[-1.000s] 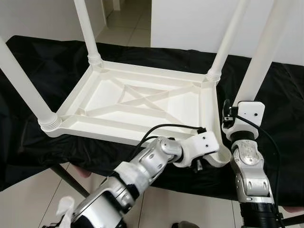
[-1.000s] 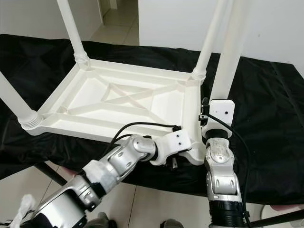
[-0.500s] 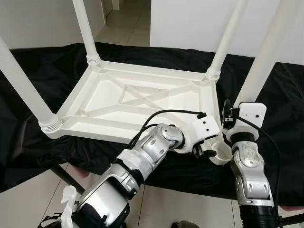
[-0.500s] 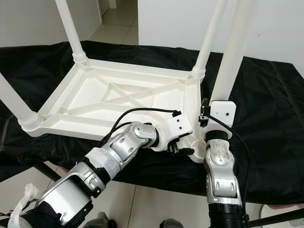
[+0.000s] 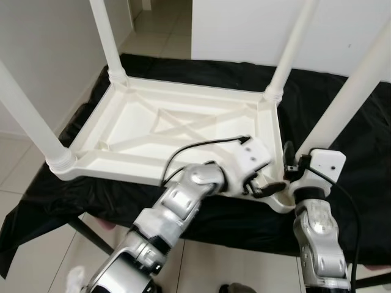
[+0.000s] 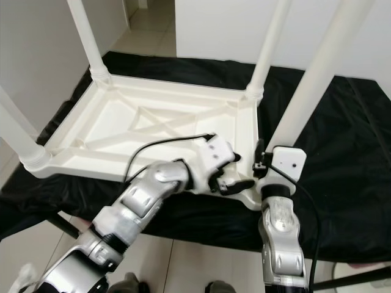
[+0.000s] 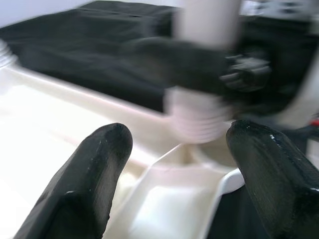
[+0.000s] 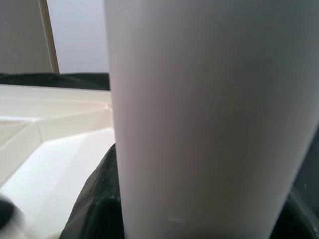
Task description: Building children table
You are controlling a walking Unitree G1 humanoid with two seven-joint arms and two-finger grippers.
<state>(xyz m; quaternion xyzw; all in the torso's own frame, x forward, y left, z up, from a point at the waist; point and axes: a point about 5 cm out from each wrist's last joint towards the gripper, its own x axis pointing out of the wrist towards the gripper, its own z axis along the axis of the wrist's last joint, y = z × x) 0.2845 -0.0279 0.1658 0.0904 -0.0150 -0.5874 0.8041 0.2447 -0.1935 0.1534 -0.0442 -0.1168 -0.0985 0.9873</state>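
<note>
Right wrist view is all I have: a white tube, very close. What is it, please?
Observer: It is a table leg, held by the right gripper at the near right corner of the upside-down table.
Operator: Are the other legs in?
Observer: Yes, three legs already stand in the other corners.
Operator: Where is the left gripper?
Observer: The left gripper is at that same corner, fingers open, beside the ribbed end of the held leg.

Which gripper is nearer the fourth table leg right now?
Right. The right gripper clasps the leg near its base; the left gripper sits open beside the corner socket, just short of it.
</note>
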